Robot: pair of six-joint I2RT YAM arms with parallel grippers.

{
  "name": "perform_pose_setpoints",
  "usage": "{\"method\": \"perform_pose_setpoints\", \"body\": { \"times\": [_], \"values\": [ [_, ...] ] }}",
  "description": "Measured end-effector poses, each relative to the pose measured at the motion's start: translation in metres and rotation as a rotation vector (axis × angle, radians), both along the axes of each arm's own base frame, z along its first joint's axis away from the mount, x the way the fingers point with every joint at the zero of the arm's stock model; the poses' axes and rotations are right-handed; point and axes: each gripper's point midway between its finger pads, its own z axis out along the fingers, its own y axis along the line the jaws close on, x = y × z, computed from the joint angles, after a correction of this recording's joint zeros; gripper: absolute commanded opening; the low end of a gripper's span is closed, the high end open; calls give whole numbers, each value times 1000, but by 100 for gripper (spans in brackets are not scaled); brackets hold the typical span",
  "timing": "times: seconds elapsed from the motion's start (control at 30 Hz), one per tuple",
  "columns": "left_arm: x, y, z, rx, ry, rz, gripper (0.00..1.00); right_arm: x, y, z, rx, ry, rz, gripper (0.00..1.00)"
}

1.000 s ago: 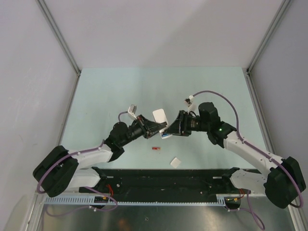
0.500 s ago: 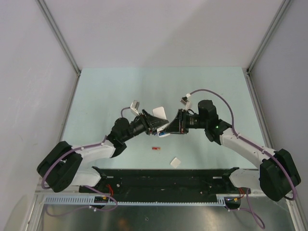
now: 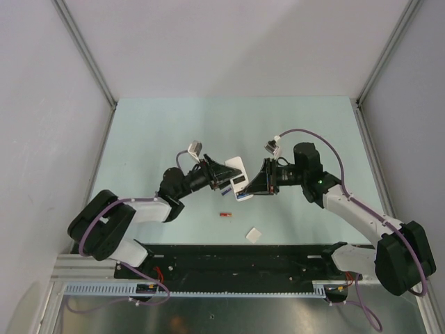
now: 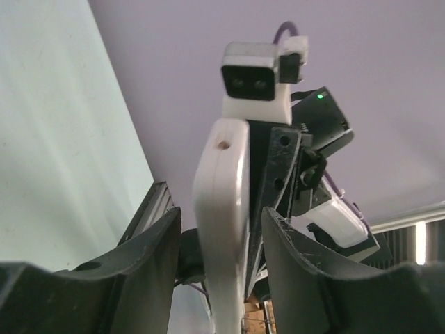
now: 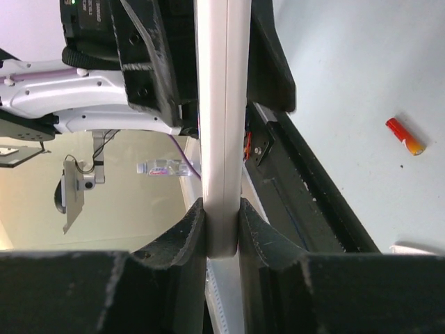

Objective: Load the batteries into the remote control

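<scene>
Step, likely: passing the remote between arms. Left tool (image 4: 220, 224): jaws spread, clear of the remote control (image 3: 238, 182), a slim smooth white plastic bar edge-on over mid-worktop (image 3: 174, 132). Right tool (image 5: 222, 212): clamped on its narrow end. Red battery (image 3: 224, 215): small glossy cylinder, lying at the remote's seven o'clock. Next, probably: left grips remote

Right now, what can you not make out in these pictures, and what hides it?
Battery bay of the remote control: too small in the top view; both wrist views show only its thin edge, between the left gripper and right gripper.
Batteries other than the red and the blue battery: seen in no view.
The small white piece: too small from above to identify; in the right wrist view only a sliver shows past the gripper body.
</scene>
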Motion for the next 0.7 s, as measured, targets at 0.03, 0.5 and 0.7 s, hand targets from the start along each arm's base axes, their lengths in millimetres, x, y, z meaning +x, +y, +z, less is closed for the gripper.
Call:
{"method": "perform_pose_setpoints", "body": {
  "times": [0.03, 0.5, 0.7],
  "values": [
    [1, 1, 3, -13, -10, 0, 53, -1, -1, 1, 3, 2, 6, 0],
    [-3, -2, 14, -50, -72, -69, 25, -13, -2, 2, 16, 30, 64, 0],
    [-4, -3, 12, -55, -58, -81, 0, -13, -2, -1, 14, 20, 79, 0]
  ]
}}
